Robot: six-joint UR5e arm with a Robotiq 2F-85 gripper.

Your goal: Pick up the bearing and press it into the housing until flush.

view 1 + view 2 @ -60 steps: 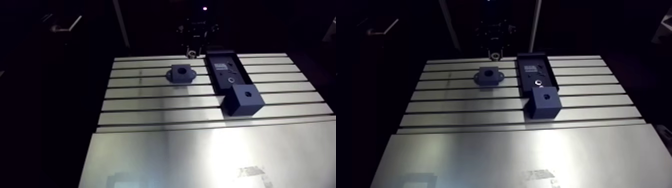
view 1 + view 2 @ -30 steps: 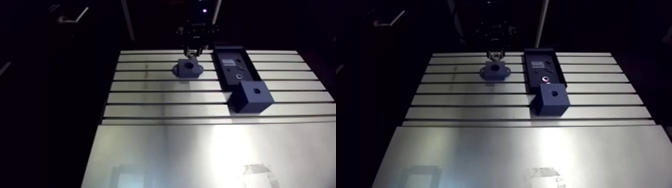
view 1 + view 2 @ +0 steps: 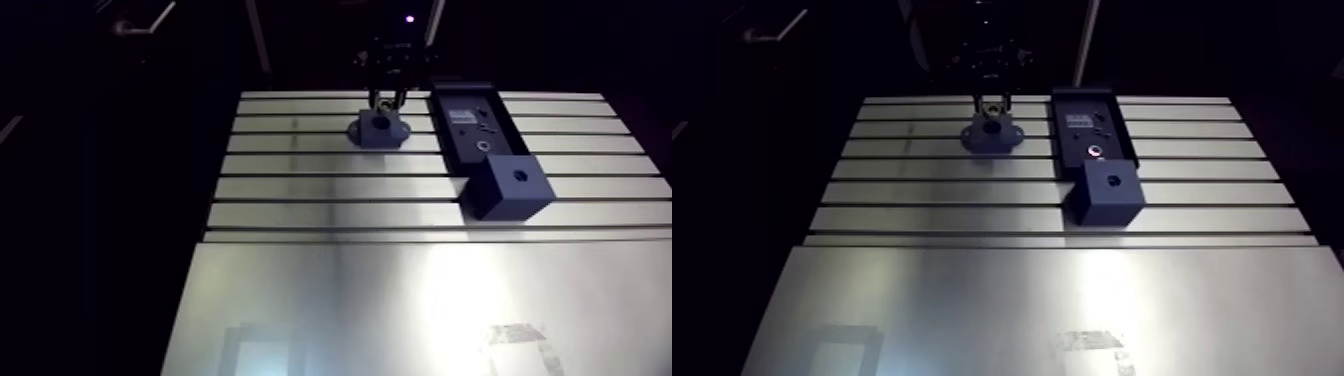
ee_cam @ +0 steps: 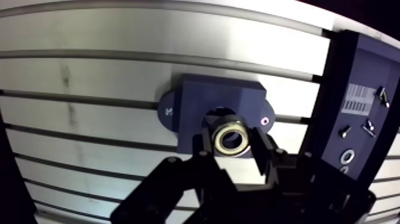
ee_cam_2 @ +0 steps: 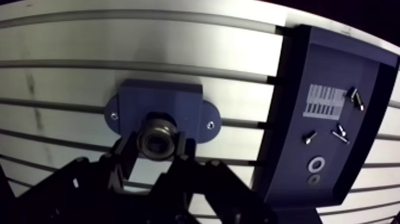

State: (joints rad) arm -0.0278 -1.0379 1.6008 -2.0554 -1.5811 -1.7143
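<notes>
The bearing [image 4: 221, 139] is gripped between the fingers [image 4: 260, 154] right over the housing [image 4: 205, 98] bore, picked up but not yet pressed flush.

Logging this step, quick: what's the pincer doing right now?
Pincer: shut on the bearing, held over the housing.

Room around the housing [image 4: 202, 98]

The gripper [image 4: 232, 144], holding the bearing [image 4: 220, 140], hangs over the housing's hole and blocks it. A tray [image 5: 333, 77] lies close beside the housing. A block [image 3: 508, 190] stands farther off. The housing's other side is open table [image 3: 290, 150].
</notes>
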